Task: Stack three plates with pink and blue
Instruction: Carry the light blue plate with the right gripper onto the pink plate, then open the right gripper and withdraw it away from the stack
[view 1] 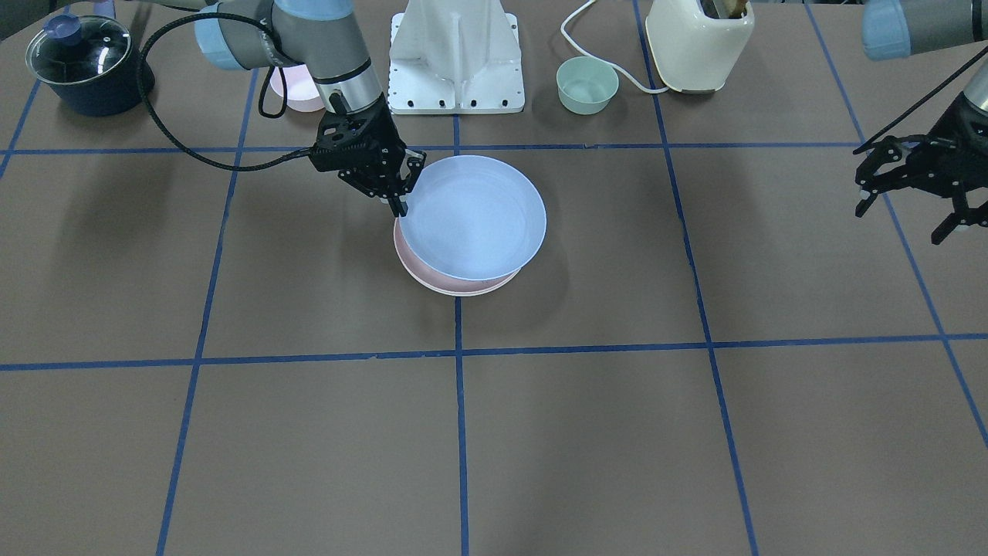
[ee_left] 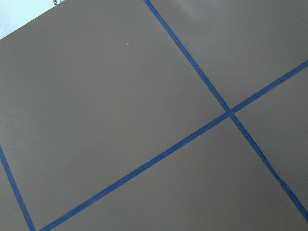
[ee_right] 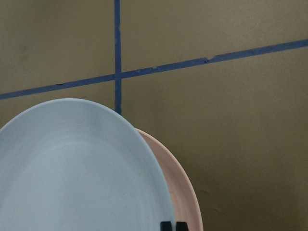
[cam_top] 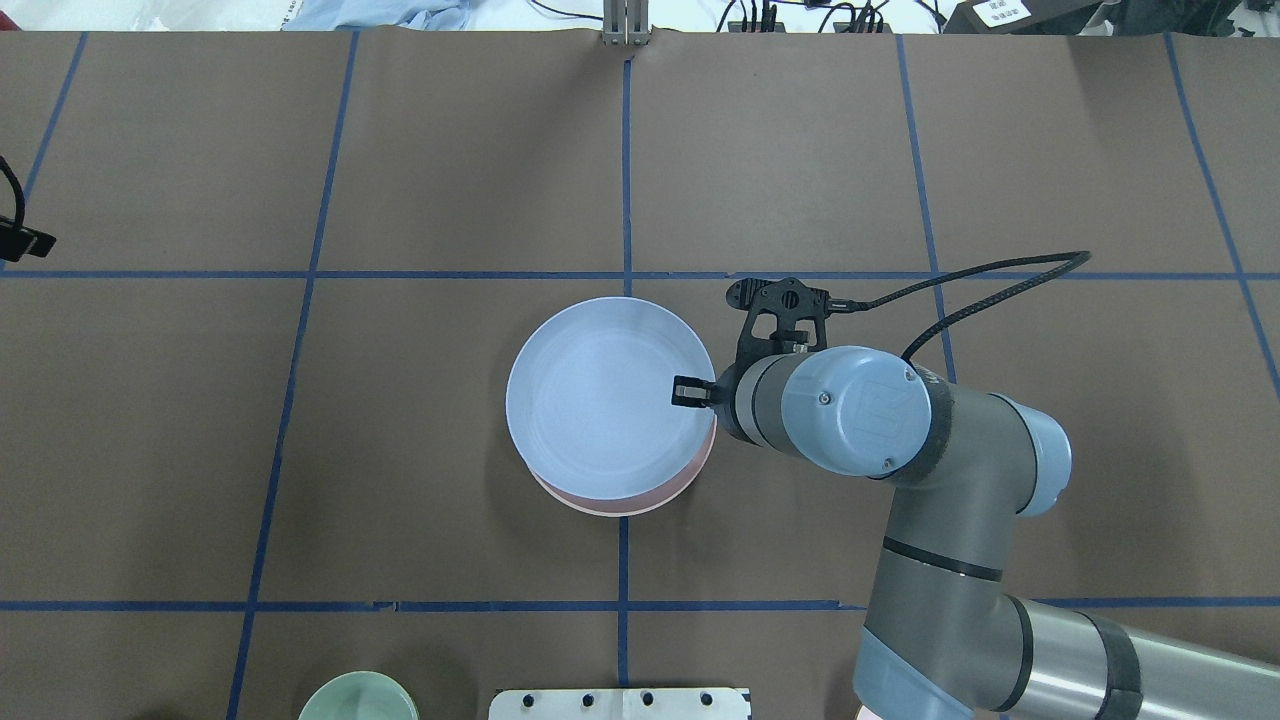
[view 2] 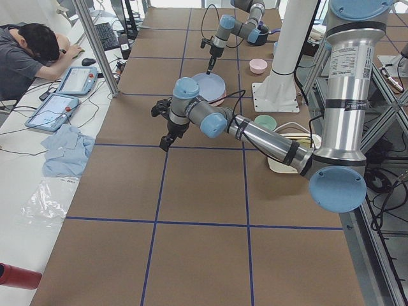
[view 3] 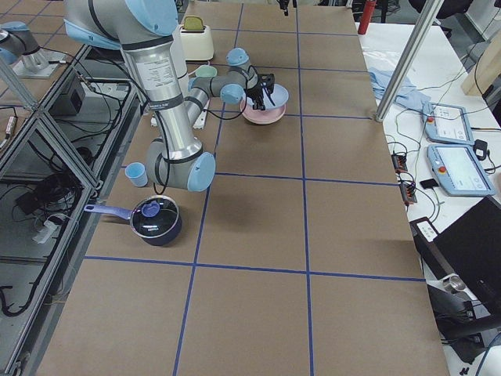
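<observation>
Blue plate fills the right wrist view, sitting offset over pink plate, mid-table beside a tape crossing. Right gripper is clamped on the blue plate's rim, on the robot's right side. Cream plate: can't make it out under those two. Left gripper hangs well apart from the plates, fingers spread.

Brown table w/ blue tape grid; white desk alongside.
</observation>
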### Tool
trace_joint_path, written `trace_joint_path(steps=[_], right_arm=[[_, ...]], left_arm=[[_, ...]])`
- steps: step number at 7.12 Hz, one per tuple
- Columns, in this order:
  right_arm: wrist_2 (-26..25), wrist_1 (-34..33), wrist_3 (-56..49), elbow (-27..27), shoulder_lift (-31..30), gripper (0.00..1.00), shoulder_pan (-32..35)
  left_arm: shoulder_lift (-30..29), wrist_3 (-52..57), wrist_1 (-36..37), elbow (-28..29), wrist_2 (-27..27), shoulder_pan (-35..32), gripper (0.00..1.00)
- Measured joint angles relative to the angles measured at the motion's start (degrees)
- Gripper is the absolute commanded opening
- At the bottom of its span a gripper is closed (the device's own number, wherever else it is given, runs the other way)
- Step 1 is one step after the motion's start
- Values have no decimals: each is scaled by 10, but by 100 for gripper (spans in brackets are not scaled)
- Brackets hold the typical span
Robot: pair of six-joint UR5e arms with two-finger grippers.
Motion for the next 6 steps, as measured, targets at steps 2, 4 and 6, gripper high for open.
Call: trace_joint_path(steps=[2, 4, 6], right_arm=[[-16, -28, -6, 2, 1, 100, -11], [4, -61, -37, 20, 7, 100, 9], [124, -101, -153, 31, 6, 100, 121]], left_arm=[[0, 0, 0, 0, 0, 0, 100], [1, 0, 0, 1, 0, 0, 100], [8, 0, 0, 3, 1, -9, 100]])
